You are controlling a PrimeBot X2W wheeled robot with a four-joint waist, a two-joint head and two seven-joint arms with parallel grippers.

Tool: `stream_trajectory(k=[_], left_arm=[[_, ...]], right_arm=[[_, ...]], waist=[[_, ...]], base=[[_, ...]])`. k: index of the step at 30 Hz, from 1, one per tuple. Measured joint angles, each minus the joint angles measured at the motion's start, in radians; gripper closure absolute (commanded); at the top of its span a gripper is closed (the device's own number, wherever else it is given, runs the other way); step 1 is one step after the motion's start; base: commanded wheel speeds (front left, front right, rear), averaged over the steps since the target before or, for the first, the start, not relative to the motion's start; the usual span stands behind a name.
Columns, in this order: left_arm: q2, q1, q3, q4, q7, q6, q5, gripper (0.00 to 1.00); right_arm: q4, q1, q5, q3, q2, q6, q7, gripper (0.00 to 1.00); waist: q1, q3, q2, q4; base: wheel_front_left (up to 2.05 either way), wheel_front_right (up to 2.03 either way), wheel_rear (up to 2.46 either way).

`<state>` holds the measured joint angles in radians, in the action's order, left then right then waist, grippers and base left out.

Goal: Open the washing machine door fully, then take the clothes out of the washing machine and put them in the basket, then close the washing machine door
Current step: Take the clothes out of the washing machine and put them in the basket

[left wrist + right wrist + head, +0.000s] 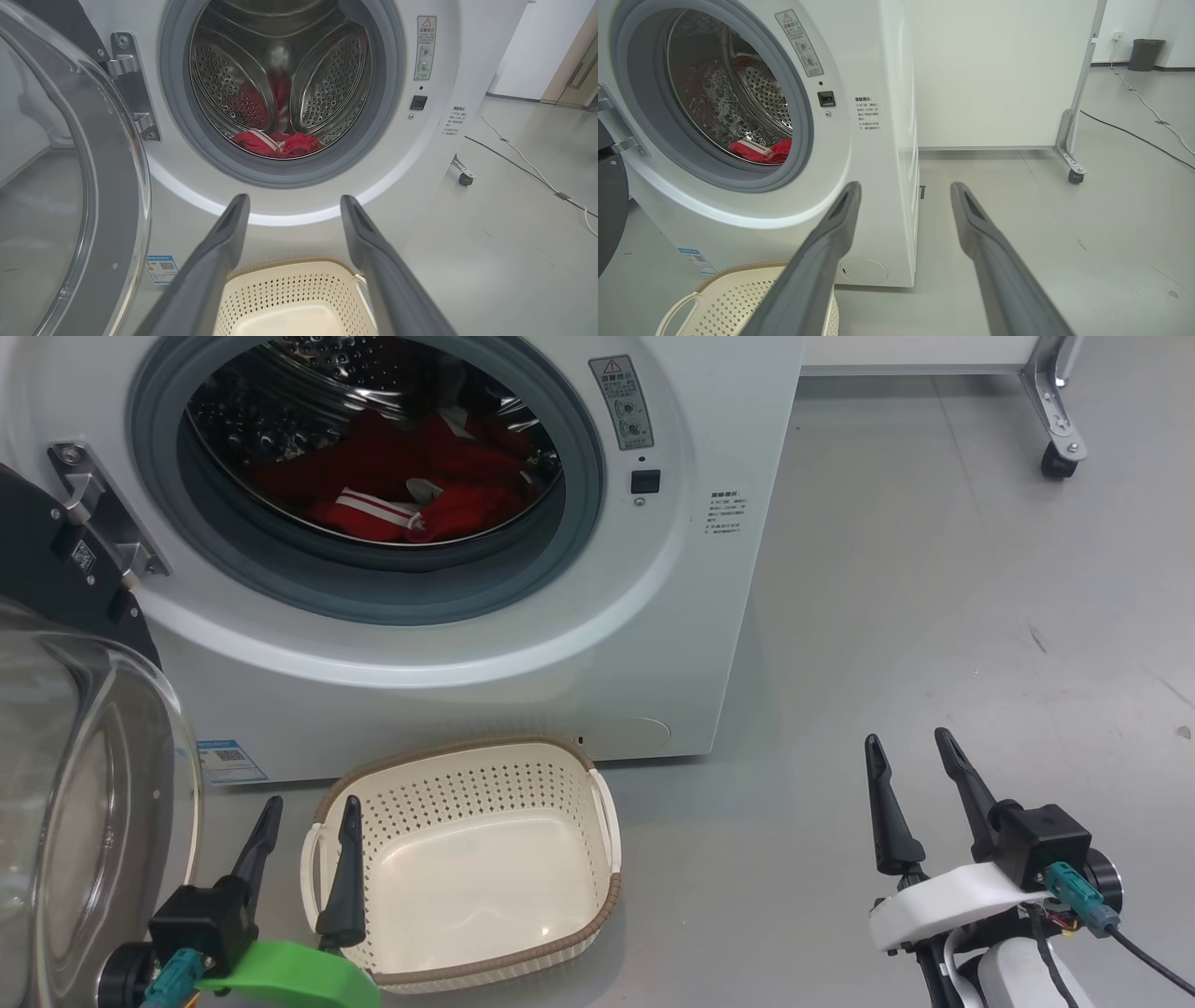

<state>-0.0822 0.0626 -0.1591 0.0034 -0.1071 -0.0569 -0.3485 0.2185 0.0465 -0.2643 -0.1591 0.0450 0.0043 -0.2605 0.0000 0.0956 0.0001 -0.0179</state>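
Left gripper (313, 803) sits low at the robot's left with its two dark fingers spread pretty wide and nothing between them. In the head view the inner finger crosses the left rim of the basket (485, 784), though whether it actually touches the rim can't be told from here. In the left wrist view those fingers point straight at the machine's opening, with the basket's back wall just below them.

Right gripper (907, 737) is the same deal: fingers apart, holding nothing. It hangs over bare grey floor (887, 616), well off to the right of both basket and machine.

The basket stands on the floor just in front of the washing machine (523, 644), near the small blue label (229, 763).

The washing machine door (75, 784) is swung out to the left on its metal hinge (103, 504), and its clear glass bowl bulges up close at the left edge of the head view.

Past the grey rubber ring (373, 588), the clothes (411, 495) lie in a heap at the bottom of the steel drum (280, 392). They're bright red with white stripe trim.

A caster (1060, 457) on a metal leg stands far back on the right.
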Motion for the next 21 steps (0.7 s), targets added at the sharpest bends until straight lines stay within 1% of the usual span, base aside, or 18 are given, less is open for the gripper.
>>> stream_trajectory(k=[7,9,21], left_arm=[[0.0,0.0,0.0,0.0,0.0,-0.001,0.0,0.0],[0.0,0.0,0.0,0.0,0.0,-0.001,0.0,0.0],[0.001,0.0,-0.004,-0.001,0.002,-0.001,-0.001,0.0]], right_arm=[[0.0,0.0,0.0,-0.002,0.0,0.0,0.0,0.0],[0.0,0.0,0.0,-0.001,0.0,-0.007,0.0,0.0],[-0.009,0.001,0.0,0.004,0.0,-0.007,0.0,0.0]], waist=[[0.0,0.003,0.0,0.001],[0.0,0.003,0.0,0.002],[0.0,0.021,-0.0001,0.005]], base=[[0.03,-0.03,0.0],[0.0,0.0,0.0],[0.0,0.0,0.0]])
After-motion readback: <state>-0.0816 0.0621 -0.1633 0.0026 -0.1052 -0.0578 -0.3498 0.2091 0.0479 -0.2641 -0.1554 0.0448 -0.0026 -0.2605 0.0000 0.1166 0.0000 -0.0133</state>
